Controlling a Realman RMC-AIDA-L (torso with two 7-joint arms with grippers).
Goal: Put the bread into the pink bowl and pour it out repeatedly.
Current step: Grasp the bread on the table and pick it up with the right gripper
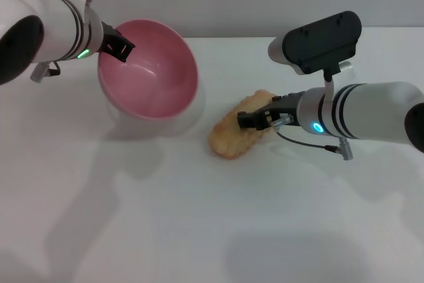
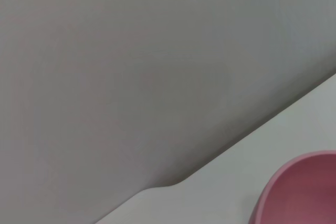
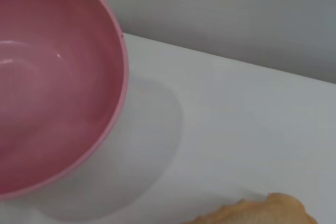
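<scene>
The right gripper's (image 1: pixel 250 120) jaws are closed on the bread (image 1: pixel 237 134), pinching it across its width near the middle of its length, the dark fingers (image 1: pixel 255 116) pressed onto its top side. The left gripper's (image 1: pixel 121 48) jaws are clamped on the rim of the pink bowl (image 1: pixel 152 74) at the edge nearest the left arm, one finger inside the wall and one outside.

The bread lies on the white table (image 1: pixel 199 217), slanting from the near left to the far right, with its plain pale-tan bumpy side facing up. It sits just beside the bowl on the right, close to it but not touching — a strip of bare table shows between the two.

The bowl is held tilted, its mouth turned toward the bread and toward the camera, so the smooth pink inside is in full view. It holds nothing. Its shadow falls on the table underneath and toward the bread; whether its base touches the surface I cannot tell.

The right wrist view shows the bowl (image 3: pixel 58 93) with its mouth open toward that camera, and the rounded end of the bread (image 3: pixel 262 212) at the edge of the picture, with bare table (image 3: pixel 236 124) between them. The left wrist view catches only a slice of the bowl's rim (image 2: pixel 304 187), the table edge and a grey wall (image 2: pixel 131 66) behind.
</scene>
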